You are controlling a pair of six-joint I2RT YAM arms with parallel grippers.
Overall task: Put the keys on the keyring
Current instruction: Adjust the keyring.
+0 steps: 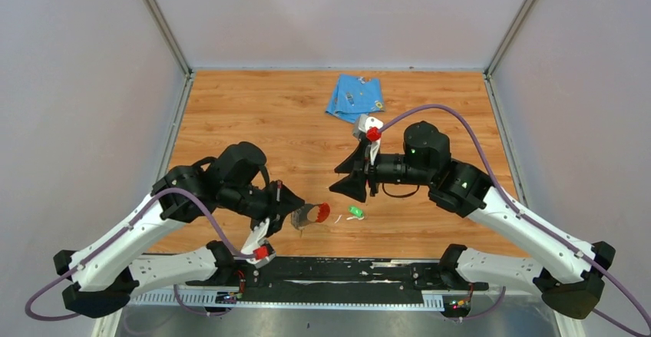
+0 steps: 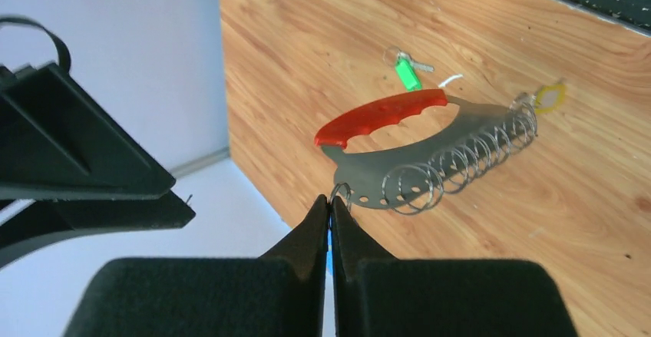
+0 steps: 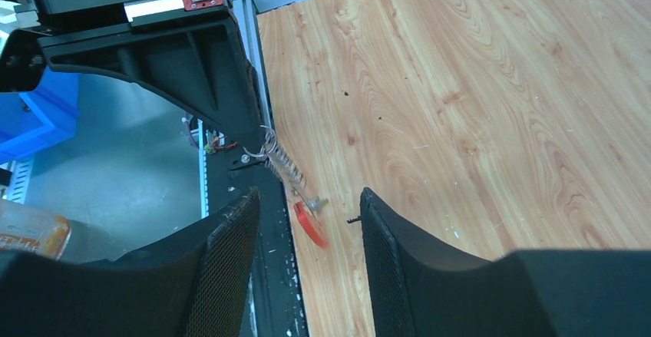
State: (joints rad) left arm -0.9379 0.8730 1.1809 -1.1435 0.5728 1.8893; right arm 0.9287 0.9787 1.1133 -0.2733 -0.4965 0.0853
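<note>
Keyring (image 2: 399, 172) first: it is a flat silver piece with a red grip along its curved edge and a wire coil along the other side. It hangs in the air, well above the near part of the wooden table (image 1: 253, 114). The left gripper (image 2: 330, 208) has its fingers squeezed tight on a little ring at one end of it, so the rest sticks out sideways. The yellow key (image 2: 549, 95) sits right at the far end of the coil and touches it. It looks hooked on, but I cannot be sure. The green key (image 2: 407, 72) lies flat on the wood, near the keyring and not touching it. The right gripper (image 3: 308, 199) is up above the table, pointing toward the keyring, with its fingers apart and nothing between them. A folded blue cloth (image 1: 355, 97) lies far back and has no part in this. I think the step now is passing the keyring to the right gripper, while the green key stays on the table. For the next move the right gripper would need to go to the keyring in the air and pinch it, so that the left one can let go. The keyring is flat, so the pinch must be careful, and the left gripper must hold the keyring steady until then.
</note>
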